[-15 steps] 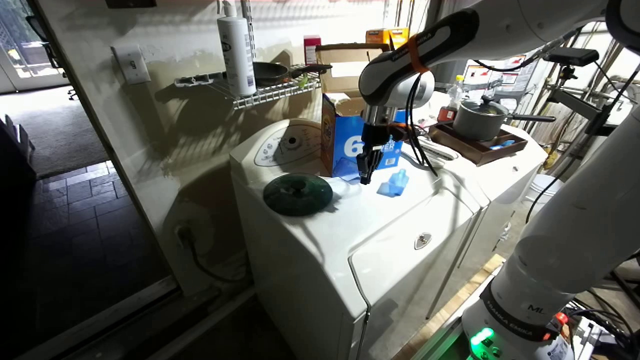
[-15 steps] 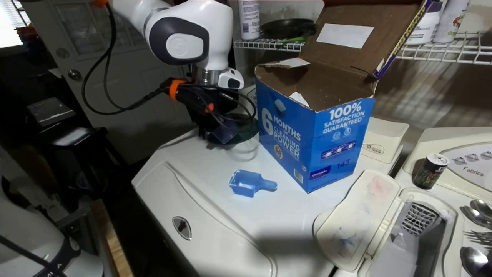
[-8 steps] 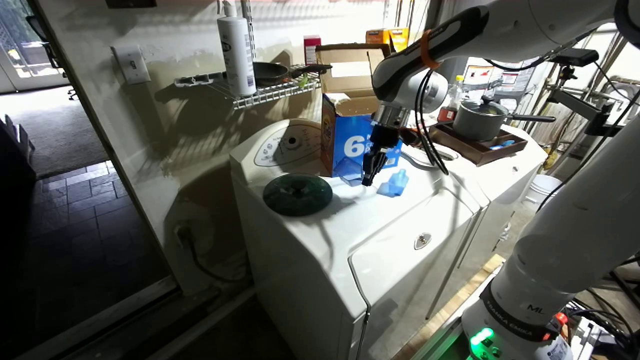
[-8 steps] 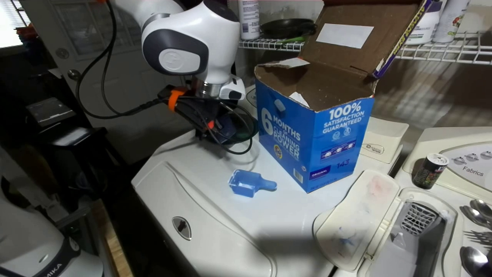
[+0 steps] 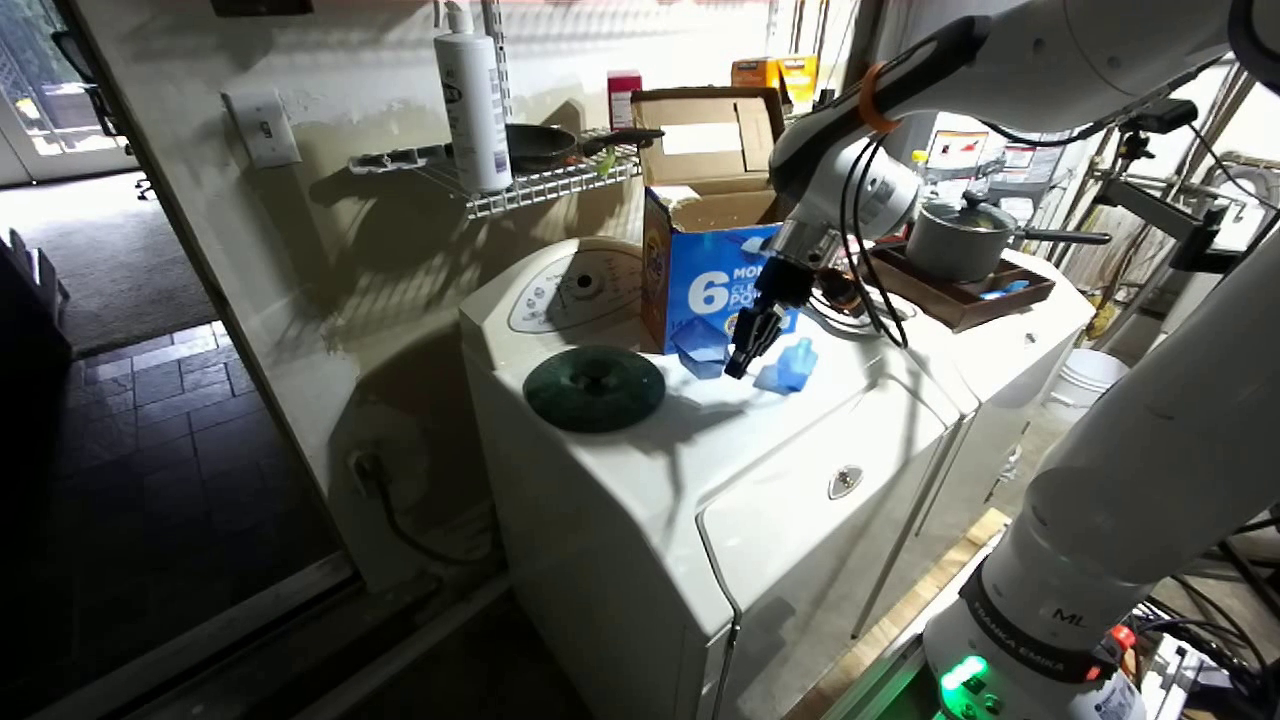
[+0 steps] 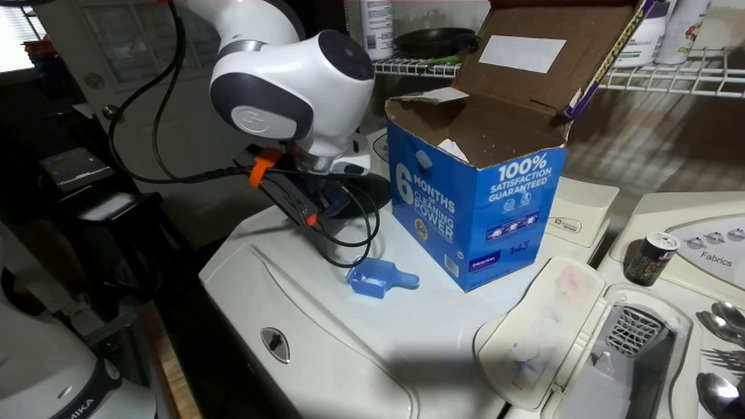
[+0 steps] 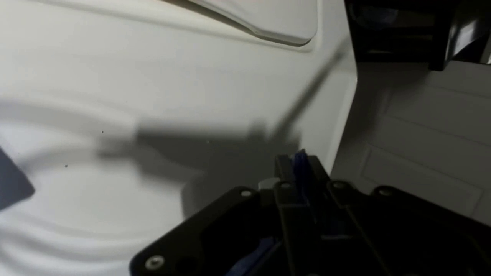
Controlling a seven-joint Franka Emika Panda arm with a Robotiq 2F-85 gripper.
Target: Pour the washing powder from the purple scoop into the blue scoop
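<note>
Up it is held, the purple scoop (image 5: 700, 345), above the white counter (image 6: 433, 317) of the washer top; its handle is clenched by the gripper (image 5: 737, 371), a purple strip being seen pinched between the fingers (image 7: 284, 168) in the wrist view; whether powder is carried in it cannot be told; below, the blue scoop (image 6: 375, 278) is laid out between the big blue carton (image 6: 436, 201) and the front edge, well in from the corners; and on this it turns: from the jaws, it lies lower and toward the counter's end away from the dark green lid (image 5: 560, 395); its long axis is set aslant to the front edge, handle aimed at the back corner of that end, its mouth's facing not made out; one arm (image 6: 337, 93) only, so none nearer; a shift that way, then a tilt, seems called for; and the count: one each of gripper, purple scoop, blue scoop, carton and lid.
</note>
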